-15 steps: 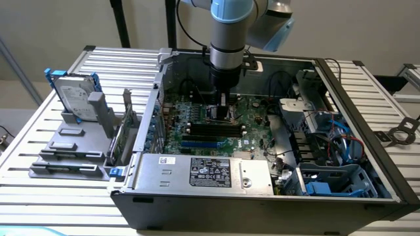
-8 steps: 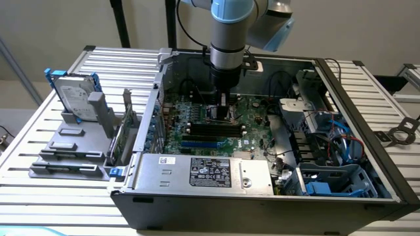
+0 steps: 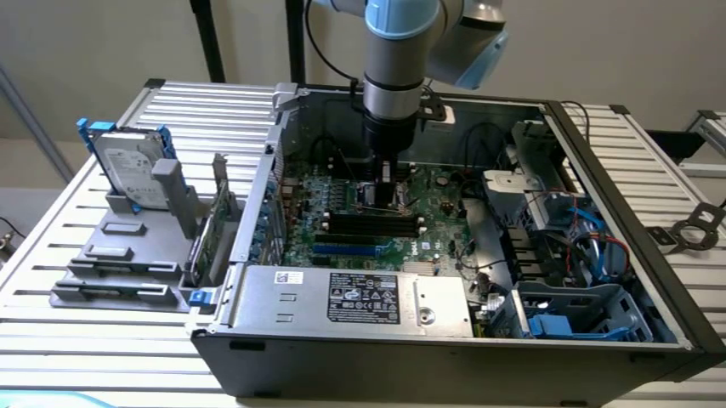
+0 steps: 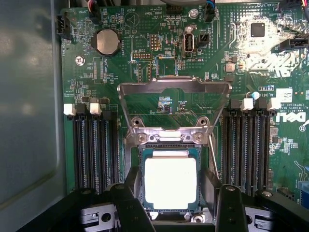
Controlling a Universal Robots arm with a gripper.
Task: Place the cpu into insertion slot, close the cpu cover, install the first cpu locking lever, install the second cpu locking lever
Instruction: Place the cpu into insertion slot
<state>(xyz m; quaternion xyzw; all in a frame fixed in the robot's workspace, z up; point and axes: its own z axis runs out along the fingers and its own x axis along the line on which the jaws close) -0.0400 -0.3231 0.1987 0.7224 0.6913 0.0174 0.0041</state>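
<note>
The cpu (image 4: 171, 182), silver-topped with a green rim, lies flat inside the insertion slot (image 4: 169, 147) on the green motherboard (image 4: 145, 29). The cpu cover (image 4: 174, 86), a silvery metal frame, stands swung open on its hinge beyond the socket. My gripper (image 4: 171, 177) hangs straight over the socket with its black fingers (image 4: 130, 186) spread to either side of the chip, a small gap showing on each side. In the exterior view the gripper (image 3: 382, 194) reaches down into the open computer case (image 3: 454, 357) above the board's middle.
Black memory slots (image 4: 96, 150) flank the socket on both sides. A coin battery (image 4: 107, 41) sits farther off on the board. In the exterior view a power supply (image 3: 363, 297) lies at the case front, blue cables and drive cages (image 3: 567, 255) at its right, and a hard drive in a grey stand (image 3: 131, 170) at its left.
</note>
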